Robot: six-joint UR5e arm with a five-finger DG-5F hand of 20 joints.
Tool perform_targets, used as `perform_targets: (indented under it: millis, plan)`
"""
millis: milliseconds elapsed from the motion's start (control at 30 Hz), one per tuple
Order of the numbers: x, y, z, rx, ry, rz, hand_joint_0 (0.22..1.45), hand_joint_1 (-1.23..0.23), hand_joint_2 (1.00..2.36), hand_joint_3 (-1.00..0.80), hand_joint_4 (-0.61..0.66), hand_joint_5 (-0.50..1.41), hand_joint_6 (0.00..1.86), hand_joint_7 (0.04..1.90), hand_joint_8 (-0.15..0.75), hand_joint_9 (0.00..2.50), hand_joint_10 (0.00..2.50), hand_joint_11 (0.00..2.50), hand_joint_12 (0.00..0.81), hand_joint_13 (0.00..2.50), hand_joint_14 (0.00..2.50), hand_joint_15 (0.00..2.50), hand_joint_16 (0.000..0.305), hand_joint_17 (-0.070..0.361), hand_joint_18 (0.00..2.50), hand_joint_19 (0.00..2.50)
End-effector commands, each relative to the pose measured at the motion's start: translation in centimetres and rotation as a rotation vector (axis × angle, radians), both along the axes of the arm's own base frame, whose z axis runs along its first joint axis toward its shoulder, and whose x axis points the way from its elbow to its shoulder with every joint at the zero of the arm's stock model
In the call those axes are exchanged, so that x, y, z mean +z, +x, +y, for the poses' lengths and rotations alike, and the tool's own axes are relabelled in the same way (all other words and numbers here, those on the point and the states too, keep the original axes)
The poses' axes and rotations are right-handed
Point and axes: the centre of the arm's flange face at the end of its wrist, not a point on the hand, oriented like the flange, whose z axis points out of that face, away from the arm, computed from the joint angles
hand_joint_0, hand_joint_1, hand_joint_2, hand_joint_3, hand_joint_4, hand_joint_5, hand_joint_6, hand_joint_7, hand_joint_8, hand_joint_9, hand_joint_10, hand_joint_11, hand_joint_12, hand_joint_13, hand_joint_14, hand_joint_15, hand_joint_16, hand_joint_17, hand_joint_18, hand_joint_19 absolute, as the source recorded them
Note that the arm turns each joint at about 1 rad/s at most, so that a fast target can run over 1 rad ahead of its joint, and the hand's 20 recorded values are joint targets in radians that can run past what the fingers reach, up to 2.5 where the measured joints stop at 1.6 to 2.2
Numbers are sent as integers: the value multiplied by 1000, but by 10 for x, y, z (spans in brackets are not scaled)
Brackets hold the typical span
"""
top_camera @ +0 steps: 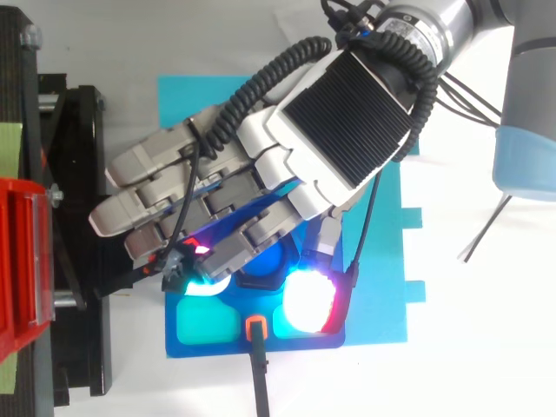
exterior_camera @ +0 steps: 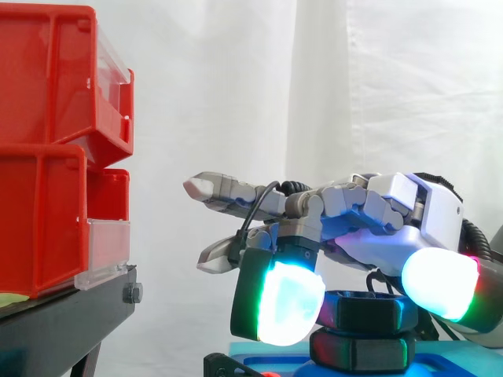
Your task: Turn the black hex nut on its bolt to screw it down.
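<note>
The bench [top_camera: 486, 347] is white and flat. A cyan sheet [top_camera: 387, 287] lies spread on it, with small tabs jutting from its right edge. On the sheet's near part rests a darker blue plate [top_camera: 208, 347], whose near edge runs close along the sheet's own. Left of the sheet, near its edge, is a black stand [top_camera: 87, 347]. It carries red bins [exterior_camera: 39, 228] with clear fronts, stacked one level upon another.
</note>
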Motion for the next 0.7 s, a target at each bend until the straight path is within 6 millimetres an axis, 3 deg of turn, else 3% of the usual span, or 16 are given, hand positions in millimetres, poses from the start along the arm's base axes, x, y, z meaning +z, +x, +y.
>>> perform_targets:
  millis: [0, 667]
  plan:
    - [1, 0, -2, 7, -6, -3, 508, -257, 1000, -500, 273, -108, 701, 988, 309, 539, 5, 235, 346, 24, 0, 12, 50, 113, 0, 184]
    - [1, -4, -14, 8, -19, -6, 511, -254, 1000, -500, 288, -111, 722, 963, 313, 557, 4, 243, 345, 69, 0, 27, 50, 113, 0, 201]
